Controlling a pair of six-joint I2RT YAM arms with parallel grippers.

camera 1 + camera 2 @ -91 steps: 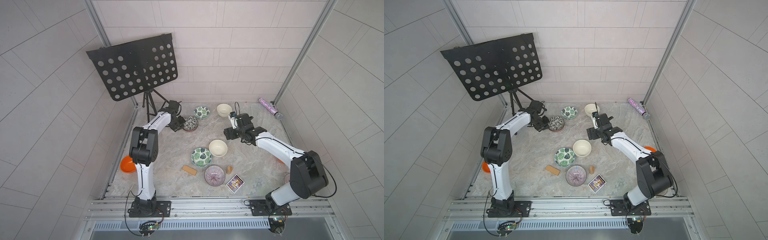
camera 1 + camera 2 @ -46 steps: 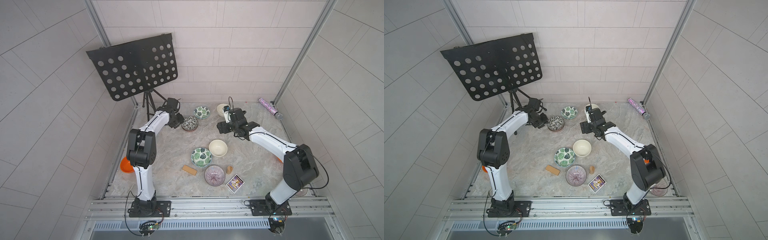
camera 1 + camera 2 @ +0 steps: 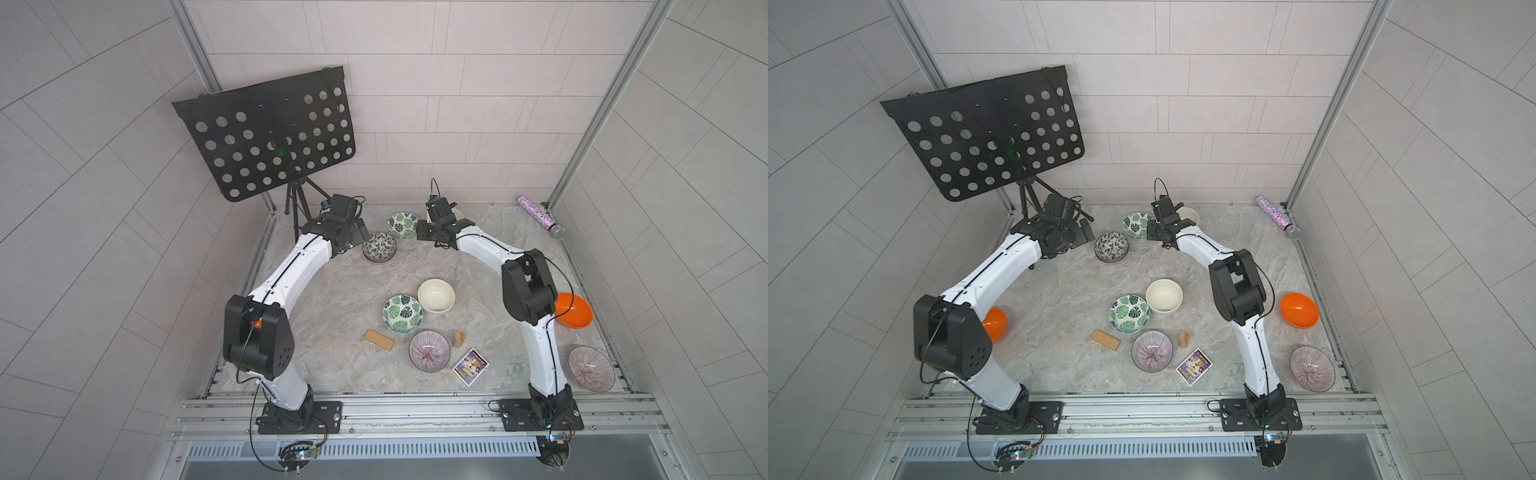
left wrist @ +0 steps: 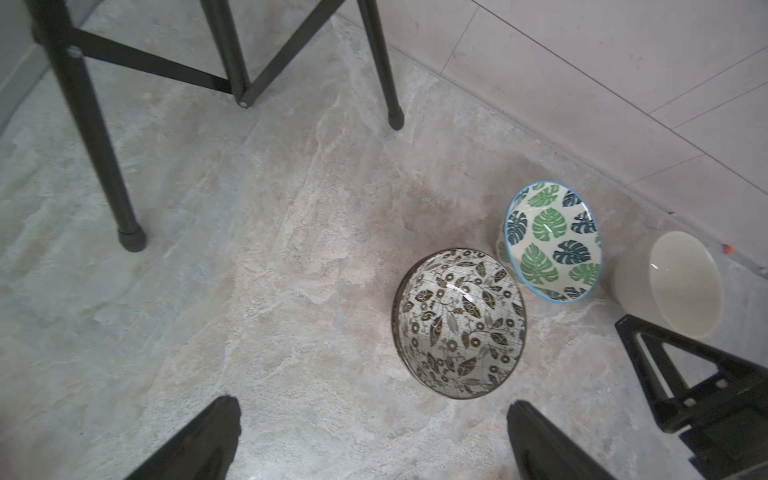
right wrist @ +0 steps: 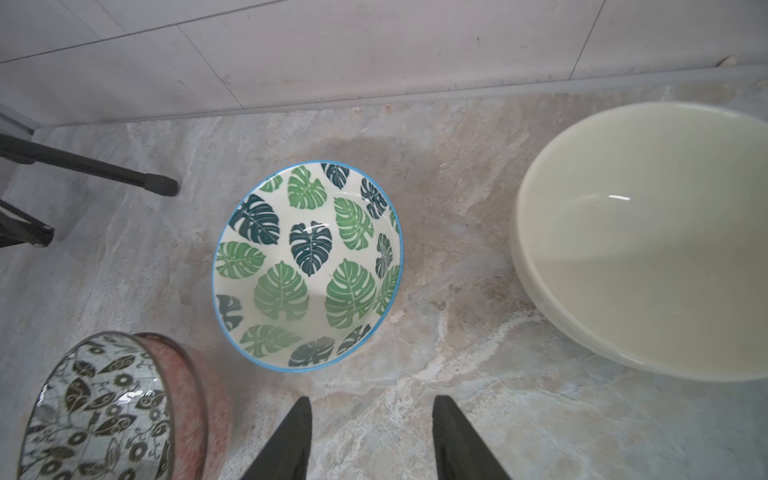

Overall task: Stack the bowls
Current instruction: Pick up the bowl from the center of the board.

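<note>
Left jaws gape wide and empty beside the black-white leaf bowl [image 3: 379, 247], while right jaws, narrower and empty, face the green-leaf bowl [image 3: 402, 225], both bowls upper-centre in both top views.

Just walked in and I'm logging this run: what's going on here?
Bowl stacking is under way at the far edge of the table. The left gripper is open and empty beside the black-and-white leaf bowl. The right gripper, open and empty too, faces a green leaf bowl next to a cream bowl. Neither of those two is stacked yet.
</note>
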